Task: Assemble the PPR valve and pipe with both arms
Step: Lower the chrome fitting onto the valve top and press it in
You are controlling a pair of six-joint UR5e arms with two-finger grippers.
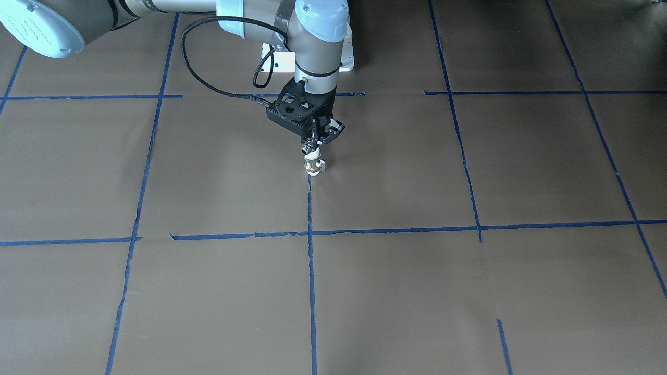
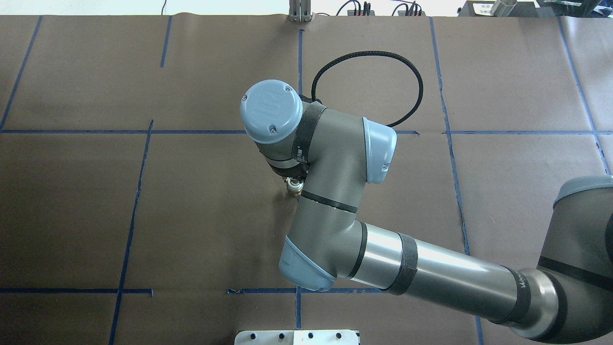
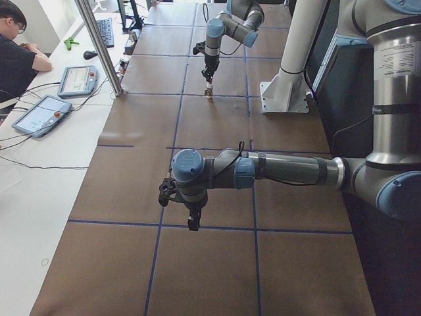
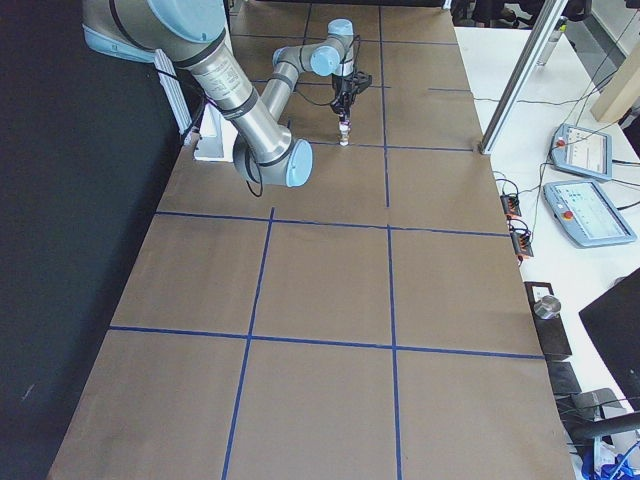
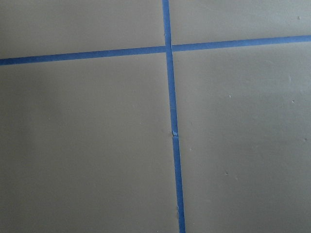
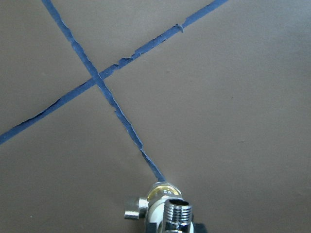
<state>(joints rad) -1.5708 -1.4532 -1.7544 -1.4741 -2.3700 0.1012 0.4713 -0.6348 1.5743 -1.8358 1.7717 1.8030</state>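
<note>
- Step in hand: a holding phase, by judgement. The right gripper (image 1: 312, 144) points straight down near the middle of the table (image 1: 469, 291). Its jaws are drawn narrow on the upper white end of the PPR valve (image 1: 311, 163).
- Valve position: upright at the end of a blue tape line (image 1: 309, 203), just off centre toward 12 o'clock in the front-facing view and at 6 o'clock in the right wrist view. The lever (image 6: 134, 209) projects toward 9 o'clock from the body in that wrist view.
- Pipe position: no loose pipe lies on the table in any view. A chrome threaded stub (image 6: 178, 210) sits right against the valve's white body. It is probably the pipe, already on the valve, but this cannot be confirmed.
- Left gripper (image 3: 193, 222): hangs over the table well apart from the valve, toward 7 o'clock in the exterior left view. Its jaw state cannot be told, and no part is seen in it. The left wrist view shows only bare table and a tape cross (image 5: 168, 48).
- Next move: if the joint is made, it calls for a seating check, then a controlled release. If not, the left arm must fetch the pipe and line it up with the valve bore while the right arm holds firm.
- Hidden or unclear:
  - whether the valve base touches the table or hangs just above it;
  - the right gripper in the overhead view, covered by its own wrist;
  - the lower part of the valve and stub, cut off by the wrist view's bottom edge.
</note>
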